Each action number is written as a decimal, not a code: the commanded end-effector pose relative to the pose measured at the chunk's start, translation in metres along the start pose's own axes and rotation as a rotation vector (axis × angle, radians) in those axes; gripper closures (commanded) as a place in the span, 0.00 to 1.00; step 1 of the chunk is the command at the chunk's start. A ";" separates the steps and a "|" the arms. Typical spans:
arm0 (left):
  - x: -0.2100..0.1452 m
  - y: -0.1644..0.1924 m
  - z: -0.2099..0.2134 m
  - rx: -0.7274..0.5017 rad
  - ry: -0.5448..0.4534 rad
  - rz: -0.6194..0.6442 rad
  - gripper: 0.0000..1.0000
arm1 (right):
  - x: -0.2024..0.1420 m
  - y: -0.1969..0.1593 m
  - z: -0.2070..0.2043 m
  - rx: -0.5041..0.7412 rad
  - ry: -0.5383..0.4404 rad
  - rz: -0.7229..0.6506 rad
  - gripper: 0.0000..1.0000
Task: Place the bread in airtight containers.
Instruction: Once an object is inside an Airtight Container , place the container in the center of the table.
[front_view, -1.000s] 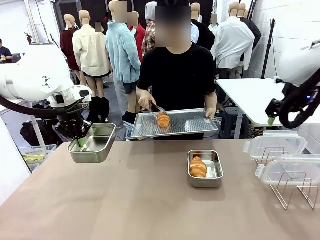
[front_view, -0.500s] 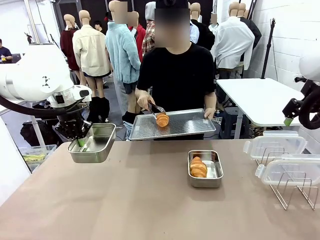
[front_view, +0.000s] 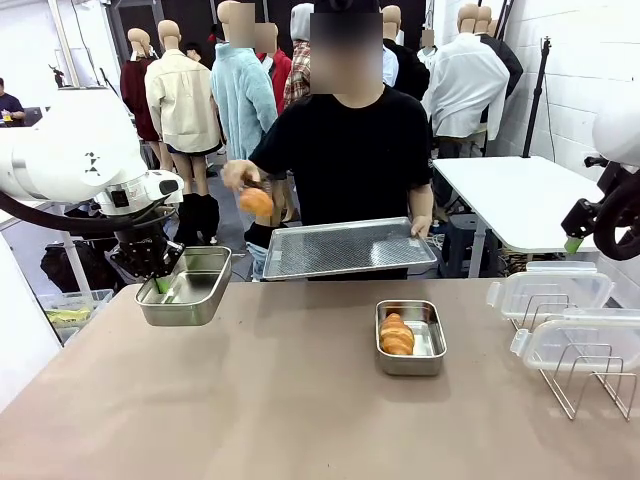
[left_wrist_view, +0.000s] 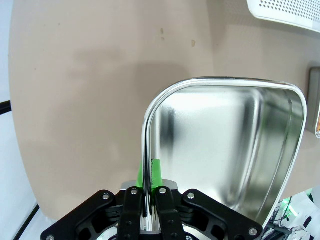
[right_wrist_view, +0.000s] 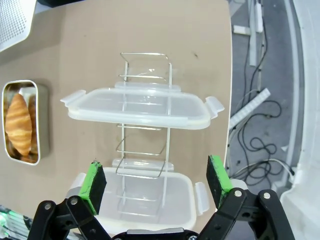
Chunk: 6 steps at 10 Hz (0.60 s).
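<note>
While the left gripper (front_view: 160, 282) stays out of the hand-off itself, its jaws are clamped together on the rim of an empty rectangular stainless-steel tub (front_view: 178, 308). The tub juts out to the gripper's right, above the far left corner of the brown table (front_view: 250, 420). A glossy golden-orange croissant roll (front_view: 256, 202) hangs at the person's raised hand (front_view: 237, 176), above and beyond the gripper on the person's side and not yet over the tub. Behind it the person's other hand steadies a large flat perforated metal tray (front_view: 345, 248).

The risk lies in that one-sided pinch. With a single wall held, the weight of a dropped roll could tip the tub or slide it through the pads. A roll let go short of the tub would land on the table or go off its edge.

A second steel tub (front_view: 410, 368) sits on the table well to the gripper's right and lower down, with another ridged croissant roll (front_view: 397, 334) inside and no lid on.

The right gripper (right_wrist_view: 157, 180) hovers with its green-padded fingers wide apart, holding nothing. Directly below it are two clear plastic snap lids (right_wrist_view: 140, 107) resting on a wire rack (right_wrist_view: 145, 60). Both tubs are probably yet to be sealed.
</note>
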<state>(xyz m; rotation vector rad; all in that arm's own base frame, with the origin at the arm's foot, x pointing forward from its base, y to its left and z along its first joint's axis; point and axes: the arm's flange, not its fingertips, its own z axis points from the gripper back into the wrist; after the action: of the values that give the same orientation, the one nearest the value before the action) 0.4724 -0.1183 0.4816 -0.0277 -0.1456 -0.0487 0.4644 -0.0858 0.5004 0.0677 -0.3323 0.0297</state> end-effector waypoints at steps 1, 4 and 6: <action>0.001 0.000 0.003 0.001 -0.011 -0.001 1.00 | 0.005 0.002 0.000 -0.014 0.002 -0.013 0.00; 0.001 0.000 0.003 0.001 -0.011 -0.001 1.00 | 0.005 0.002 0.000 -0.014 0.002 -0.013 0.00; 0.001 0.000 0.003 0.001 -0.011 -0.001 1.00 | 0.005 0.002 0.000 -0.014 0.002 -0.013 0.00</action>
<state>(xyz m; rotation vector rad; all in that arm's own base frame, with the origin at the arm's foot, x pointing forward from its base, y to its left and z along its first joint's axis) 0.4724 -0.1183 0.4816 -0.0277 -0.1456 -0.0487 0.4644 -0.0859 0.5006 0.0676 -0.3325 0.0296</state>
